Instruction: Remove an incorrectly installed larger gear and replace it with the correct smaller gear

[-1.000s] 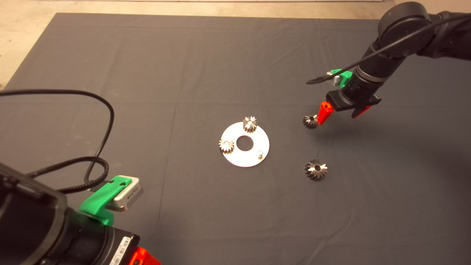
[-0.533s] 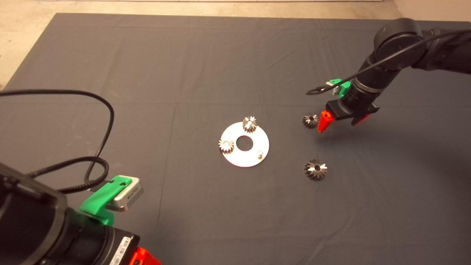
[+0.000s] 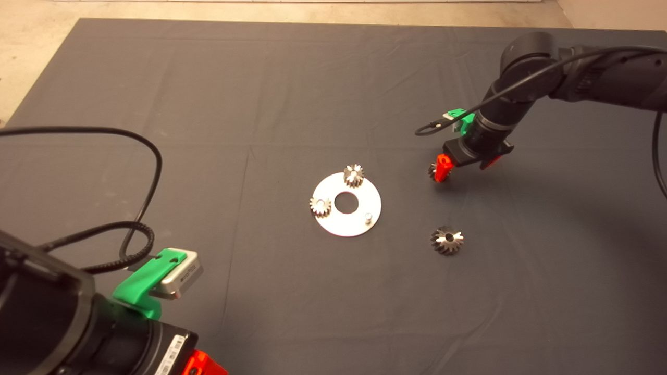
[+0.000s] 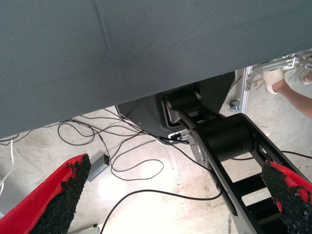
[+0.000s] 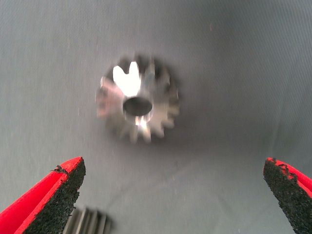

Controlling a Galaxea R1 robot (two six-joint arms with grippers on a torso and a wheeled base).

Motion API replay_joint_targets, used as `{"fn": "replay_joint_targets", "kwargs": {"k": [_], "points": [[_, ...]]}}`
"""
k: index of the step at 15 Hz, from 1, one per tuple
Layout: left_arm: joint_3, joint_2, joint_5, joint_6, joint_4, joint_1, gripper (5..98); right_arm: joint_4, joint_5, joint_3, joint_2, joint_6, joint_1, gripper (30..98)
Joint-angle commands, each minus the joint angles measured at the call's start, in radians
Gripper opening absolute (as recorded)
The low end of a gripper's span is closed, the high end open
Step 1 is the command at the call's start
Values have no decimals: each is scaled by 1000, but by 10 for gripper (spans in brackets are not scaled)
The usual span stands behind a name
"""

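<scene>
Tool first: my right tool (image 3: 461, 165), black-bodied with two red fingers spread wide and holding nothing, hangs over the small silvery fine-toothed steel gear (image 5: 137, 105), which lies flat on the dark mat (image 3: 208, 94) to the right of the round silver metal disc (image 3: 359, 225). That disc is my landmark. Two small silvery gears (image 3: 354, 175) sit on its upper and left rim, and a bare peg (image 3: 368, 216) stands at its lower right. The dark grey flaring-toothed bevel gear (image 3: 447, 240) lies off the disc, to its lower right, so I judge removal done; grasping and seating the small gear on the peg remain. My right arm reaches in, wrist pitched steeply down. My left tool (image 4: 170, 200) waits wide-spread, far lower left of the disc.
</scene>
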Motion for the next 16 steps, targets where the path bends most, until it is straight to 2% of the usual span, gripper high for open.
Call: {"fn": "replay_joint_targets", "kwargs": {"k": [1,13,15,16], "points": [[17,-1,-2,0,-14,-8,909,-33,-129,-90,38,-22,1,968],[17,1,-2,1,-16,-8,909,-30,-129,-91,57,-22,-3,952],[17,1,-3,1,-16,-8,909,-30,-129,-91,57,-20,-5,902],[17,0,-3,1,-16,-8,909,-30,-129,-91,57,-20,-5,902]]}}
